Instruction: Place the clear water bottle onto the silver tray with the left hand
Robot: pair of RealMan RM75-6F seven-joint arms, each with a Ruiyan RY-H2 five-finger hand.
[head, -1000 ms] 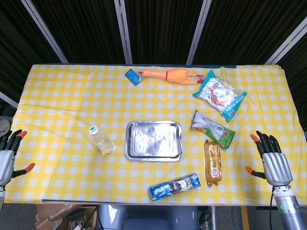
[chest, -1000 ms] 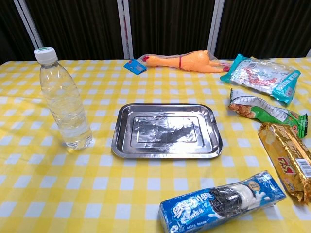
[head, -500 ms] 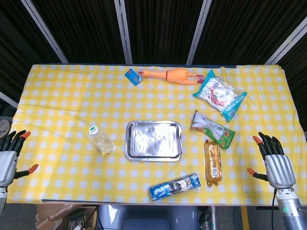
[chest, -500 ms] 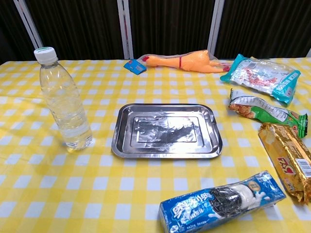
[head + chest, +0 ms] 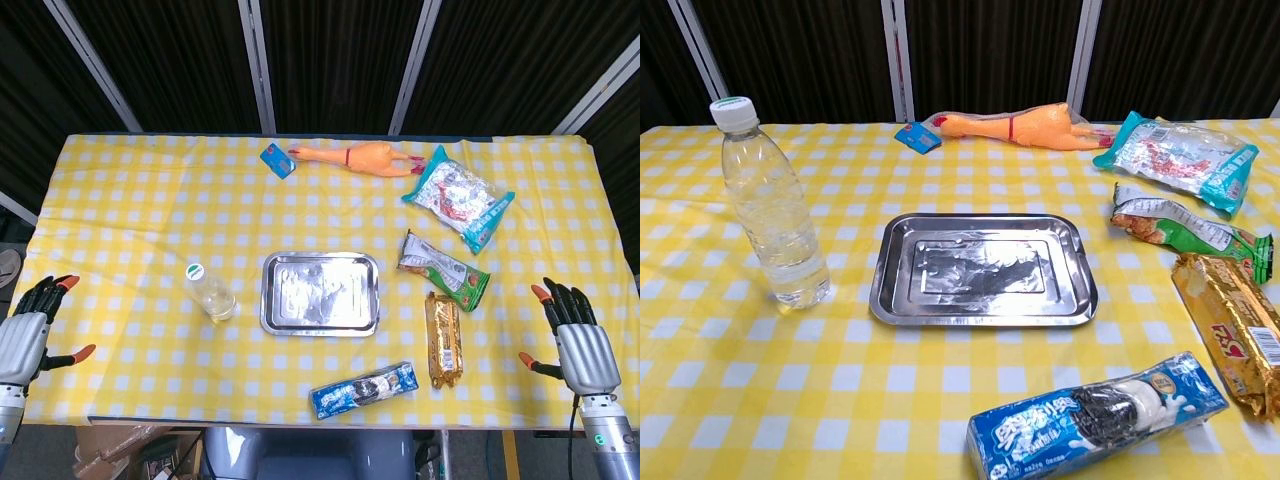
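Starting the reach: left hand (image 5: 28, 338) is hovering spread and empty at the near-left surface edge, well apart from the clear water bottle (image 5: 772, 205) standing upright just left of the silver tray (image 5: 983, 267).

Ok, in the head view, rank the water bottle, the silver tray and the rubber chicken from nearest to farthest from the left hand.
1. Water bottle: standing upright left of the tray, closest to the left hand at the table's left edge.
2. Silver tray: mid-table, just past the bottle.
3. Rubber chicken: lying at the far edge, farthest away.
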